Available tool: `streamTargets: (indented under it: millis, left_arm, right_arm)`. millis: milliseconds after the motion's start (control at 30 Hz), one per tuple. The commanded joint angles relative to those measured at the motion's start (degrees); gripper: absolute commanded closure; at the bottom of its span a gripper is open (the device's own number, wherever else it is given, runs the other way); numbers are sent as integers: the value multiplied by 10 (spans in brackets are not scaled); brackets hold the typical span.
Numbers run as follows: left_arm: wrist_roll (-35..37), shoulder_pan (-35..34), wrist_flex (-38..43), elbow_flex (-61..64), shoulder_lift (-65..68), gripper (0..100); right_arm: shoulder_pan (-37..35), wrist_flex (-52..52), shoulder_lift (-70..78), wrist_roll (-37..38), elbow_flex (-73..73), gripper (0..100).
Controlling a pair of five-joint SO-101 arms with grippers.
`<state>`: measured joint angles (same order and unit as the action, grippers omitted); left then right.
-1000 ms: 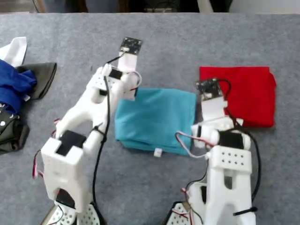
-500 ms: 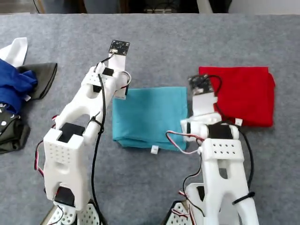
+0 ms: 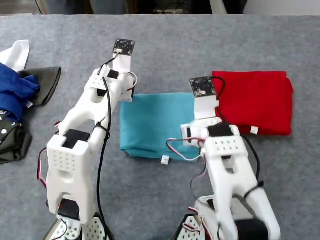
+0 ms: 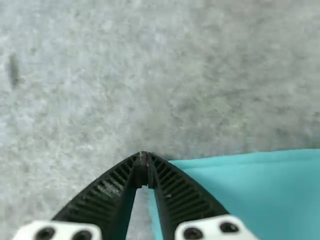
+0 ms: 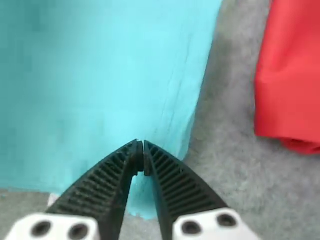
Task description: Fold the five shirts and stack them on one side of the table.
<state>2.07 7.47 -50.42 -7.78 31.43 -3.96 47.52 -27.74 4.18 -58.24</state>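
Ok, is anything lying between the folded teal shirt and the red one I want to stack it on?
Nothing visible: only a bare strip of grey table separates the teal shirt from the red shirt.

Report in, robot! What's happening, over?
Left gripper shut at teal shirt corner. Right gripper shut over its edge. Red shirt folded beside. Loose shirts piled apart.

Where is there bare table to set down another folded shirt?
Bare: the far strip beyond the teal shirt and red shirt; the near corner before the red shirt. Crowded: the unfolded pile at the left edge.
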Motion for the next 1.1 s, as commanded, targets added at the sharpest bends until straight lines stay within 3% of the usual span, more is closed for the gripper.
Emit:
streamTargets:
  millis: [0,200,367,600,767,900,1067]
  left_arm:
    - [-1,-21,6,-36,3,971]
    - [-4,-25,10,-38,0,971]
    - [-4,-33,-8,-64,-1,971]
    - [-5,-58,-162,-213,-1,971]
    - [-5,-44,-273,-205,-6,972]
    - [-1,-51,-224,-77,-69,972]
    - [-1,-53,-44,224,-238,972]
  right_arm:
    - [31,-25,73,-7,1,984]
    - [25,11,87,-11,67,984]
    - [26,127,15,-11,170,984]
    - [28,271,-84,-18,276,982]
    - [25,346,-53,-139,264,881]
    - [3,326,-13,-215,246,745]
    - [-59,259,48,-299,210,582]
